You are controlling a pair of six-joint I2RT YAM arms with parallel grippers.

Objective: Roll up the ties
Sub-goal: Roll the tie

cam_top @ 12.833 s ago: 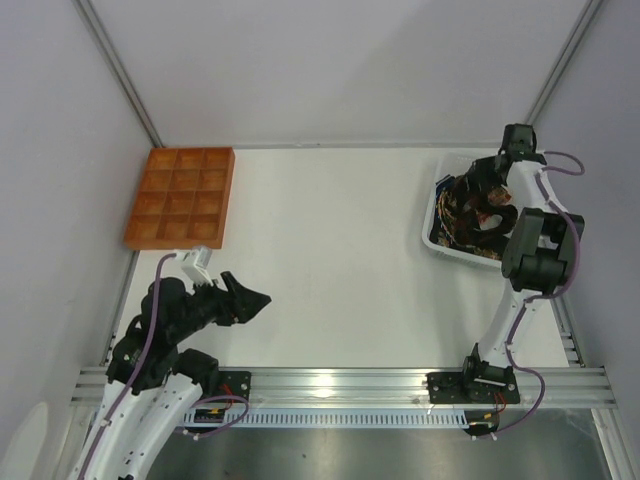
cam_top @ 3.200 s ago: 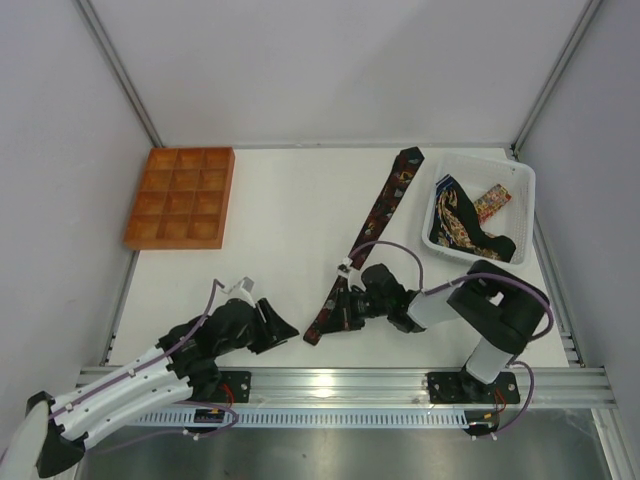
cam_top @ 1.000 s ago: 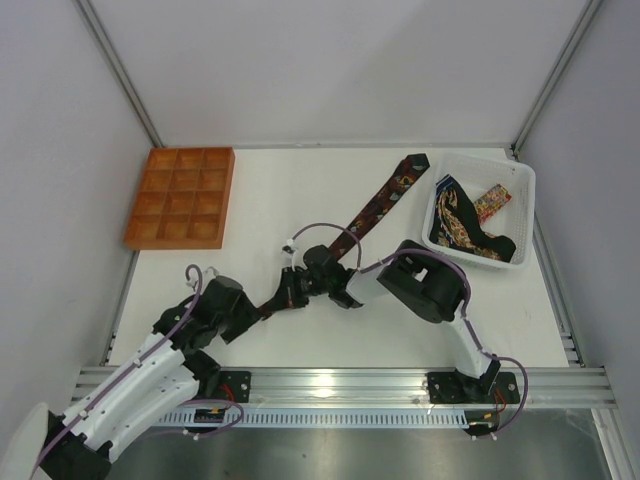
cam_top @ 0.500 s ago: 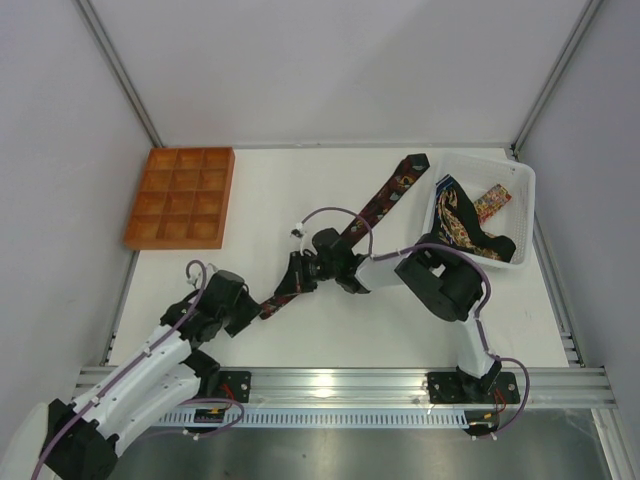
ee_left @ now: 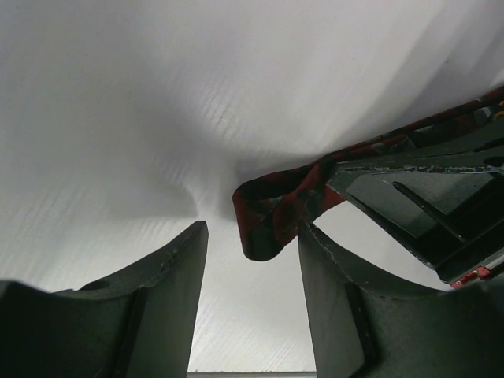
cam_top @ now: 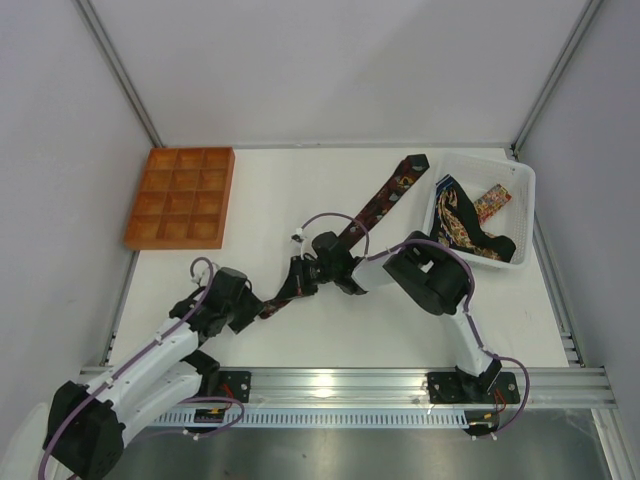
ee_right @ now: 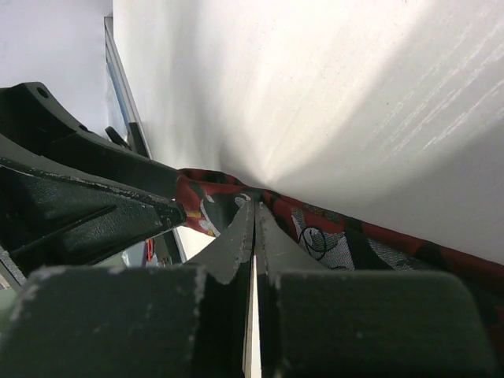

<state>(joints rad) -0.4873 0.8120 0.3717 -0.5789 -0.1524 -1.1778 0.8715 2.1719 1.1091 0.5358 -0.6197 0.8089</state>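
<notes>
The long, narrow maroon-and-black patterned fabric necktie [cam_top: 385, 200] lies slantwise across the white counter [cam_top: 330, 340]. Its broad far end is just beside the left wall of the white plastic basket [cam_top: 483, 157]; whether the two touch cannot be told. Its near end runs down to the left, between the two arms. From above, that near end is mostly covered by the two black claws, so its tip cannot be made out.

The left wrist view shows more. There the necktie [ee_left: 268, 213] end is doubled over into a small loop that stands a little off the counter [ee_left: 157, 118]. The rest of the strip disappears behind the other arm's fingers [ee_left: 425, 205].

In the right wrist view the necktie [ee_right: 331, 236] runs off the right edge, and its print is only partly readable.

The right claw [cam_top: 295, 283] is pressed fully together, its fingers meeting with no gap, and the right claw [ee_right: 253, 213] pinches the necktie a little way back from the looped end. The left claw [cam_top: 252, 310] sits close against it. The left claw [ee_left: 252, 230] is spread apart with the loop between its fingers [ee_left: 173, 291]. It grips nothing, and contact with either finger cannot be judged.

The basket holds other dark neckties with gold prints [cam_top: 455, 220], heaped together, and a lighter multicoloured one [cam_top: 492, 202] toward its far right. How many there are cannot be counted.

The orange compartment tray [cam_top: 229, 195] sits at the far left of the counter, well apart from the necktie.
</notes>
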